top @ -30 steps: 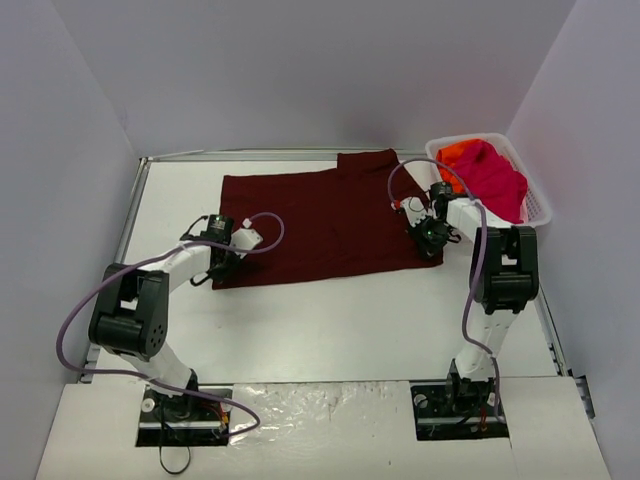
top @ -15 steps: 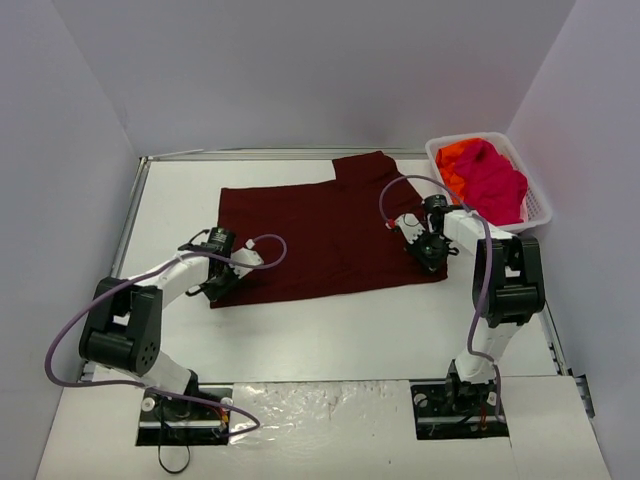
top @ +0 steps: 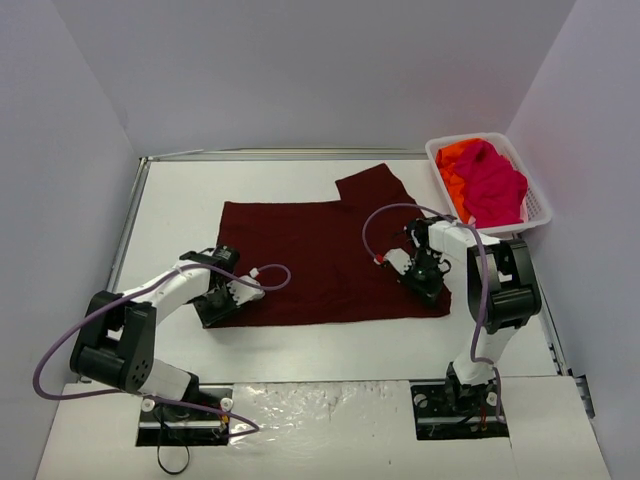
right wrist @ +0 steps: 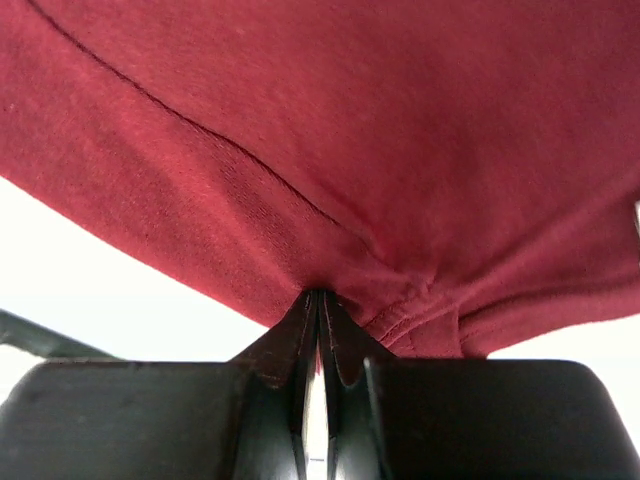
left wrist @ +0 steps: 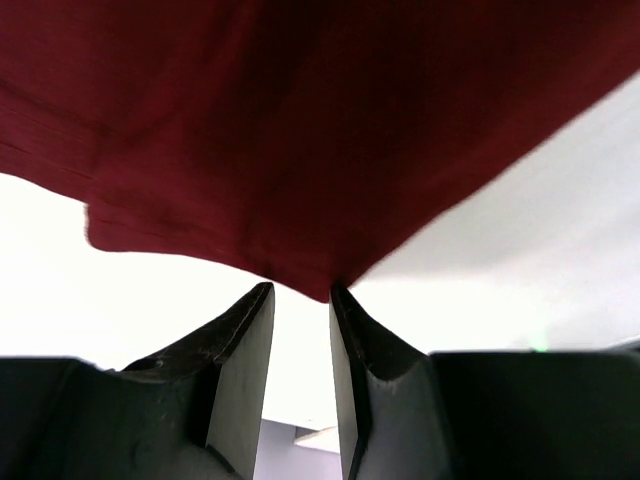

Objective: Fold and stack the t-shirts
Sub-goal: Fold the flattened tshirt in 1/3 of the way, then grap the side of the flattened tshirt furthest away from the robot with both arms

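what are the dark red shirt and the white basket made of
maroon t-shirt: looks like soft, matte knit cloth, probably cotton. The right wrist view shows a fine fuzzy surface, a stitched seam and puckered folds.
basket: probably rigid white plastic, going by its smooth rim and open lattice walls.

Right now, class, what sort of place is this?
Likely a robot lab bench: left arm and right arm bolted to a white table, a maroon t-shirt spread out, a basket of clothes.
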Tool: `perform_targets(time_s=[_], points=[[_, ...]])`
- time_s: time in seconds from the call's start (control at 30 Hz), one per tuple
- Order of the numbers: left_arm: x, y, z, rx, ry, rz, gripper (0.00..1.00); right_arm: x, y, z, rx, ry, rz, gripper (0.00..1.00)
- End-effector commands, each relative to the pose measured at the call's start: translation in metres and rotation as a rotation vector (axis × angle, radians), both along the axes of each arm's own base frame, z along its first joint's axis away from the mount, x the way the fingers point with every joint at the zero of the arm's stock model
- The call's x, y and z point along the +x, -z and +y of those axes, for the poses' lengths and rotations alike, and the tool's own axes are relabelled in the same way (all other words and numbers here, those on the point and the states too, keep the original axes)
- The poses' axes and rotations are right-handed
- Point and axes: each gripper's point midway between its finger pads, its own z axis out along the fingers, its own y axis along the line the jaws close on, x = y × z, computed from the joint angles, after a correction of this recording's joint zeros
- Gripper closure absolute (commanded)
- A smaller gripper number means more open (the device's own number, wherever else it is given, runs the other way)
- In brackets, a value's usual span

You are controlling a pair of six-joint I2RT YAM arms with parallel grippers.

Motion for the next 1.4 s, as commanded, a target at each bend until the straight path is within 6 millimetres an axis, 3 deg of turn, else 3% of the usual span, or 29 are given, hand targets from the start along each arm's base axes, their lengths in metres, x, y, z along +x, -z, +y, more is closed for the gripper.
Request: perform_targets(time_s=[0.0, 0.13, 0.27, 0.3, 0.4, 0.43, 0.53, 0.57, 0.7, 0.8, 0.83, 0.87, 0.9, 0.93, 0.97, 1.03, 1.07, 1.13, 1.17, 1.2, 1.23, 1.27, 1.3, 1.37], points=[[-0.017, -0.008, 0.003, 0.008, 0.043, 0.058, 0.72, -0.078, 0.002, 0.003, 0.018, 0.009, 0.326, 1.0], [-0.018, -0.012, 0.002, 0.01, 0.049, 0.074, 0.72, -0.085, -0.003, 0.008, 0.052, -0.005, 0.373, 0.98], [-0.007, -0.03, -0.001, -0.005, 0.042, 0.016, 0.72, -0.071, -0.017, 0.012, 0.074, -0.012, 0.326, 0.91], [0.002, -0.043, -0.006, -0.028, 0.044, -0.03, 0.71, -0.069, -0.024, 0.013, 0.081, -0.013, 0.319, 0.91], [0.009, -0.07, -0.01, -0.056, 0.047, -0.082, 0.67, -0.047, -0.044, 0.021, 0.123, -0.016, 0.263, 0.82], [0.015, -0.086, -0.013, -0.07, 0.049, -0.11, 0.67, -0.031, -0.053, 0.026, 0.142, -0.019, 0.215, 0.78], [0.023, -0.12, -0.022, -0.121, 0.061, -0.162, 0.67, -0.014, -0.07, 0.029, 0.164, -0.02, 0.179, 0.64], [0.026, -0.128, -0.024, -0.133, 0.066, -0.176, 0.67, 0.004, -0.079, 0.031, 0.175, -0.025, 0.133, 0.61], [0.046, -0.166, -0.029, -0.166, 0.069, -0.311, 0.66, 0.041, -0.111, 0.031, 0.17, -0.01, -0.003, 0.57], [0.077, -0.183, -0.03, -0.174, 0.014, -0.45, 0.63, 0.071, -0.128, 0.031, 0.163, -0.013, -0.103, 0.55], [0.102, -0.193, -0.033, -0.202, -0.036, -0.561, 0.63, 0.082, -0.131, 0.028, 0.173, 0.005, -0.132, 0.55], [0.111, -0.185, -0.03, -0.208, -0.073, -0.586, 0.62, 0.1, -0.127, 0.033, 0.208, 0.031, -0.172, 0.54], [0.137, -0.194, -0.033, -0.252, -0.107, -0.688, 0.6, 0.118, -0.133, 0.035, 0.231, 0.08, -0.226, 0.54], [0.149, -0.191, -0.023, -0.277, -0.177, -0.718, 0.59, 0.132, -0.132, 0.032, 0.25, 0.121, -0.266, 0.54], [0.161, -0.172, -0.028, -0.318, -0.19, -0.682, 0.58, 0.151, -0.125, 0.035, 0.276, 0.144, -0.308, 0.54], [0.187, -0.162, -0.025, -0.372, -0.244, -0.683, 0.58, 0.169, -0.122, 0.042, 0.311, 0.177, -0.333, 0.54], [0.2, -0.134, -0.034, -0.412, -0.257, -0.591, 0.56, 0.176, -0.107, 0.044, 0.316, 0.192, -0.304, 0.54], [0.229, -0.138, -0.03, -0.507, -0.329, -0.558, 0.55, 0.193, -0.108, 0.051, 0.348, 0.213, -0.314, 0.54], [0.242, -0.113, -0.032, -0.542, -0.358, -0.478, 0.55, 0.196, -0.097, 0.055, 0.354, 0.218, -0.29, 0.55], [0.259, -0.13, -0.043, -0.647, -0.364, -0.467, 0.53, 0.2, -0.096, 0.056, 0.361, 0.22, -0.286, 0.55], [0.268, -0.129, -0.043, -0.689, -0.376, -0.443, 0.52, 0.205, -0.098, 0.059, 0.371, 0.222, -0.299, 0.55], [0.28, -0.109, -0.031, -0.714, -0.426, -0.393, 0.51, 0.206, -0.094, 0.06, 0.376, 0.223, -0.287, 0.55], [0.284, -0.106, -0.037, -0.759, -0.425, -0.35, 0.5, 0.207, -0.092, 0.062, 0.383, 0.224, -0.281, 0.55], [0.31, -0.103, -0.035, -0.784, -0.425, -0.347, 0.49, 0.205, -0.089, 0.062, 0.385, 0.222, -0.272, 0.55]])
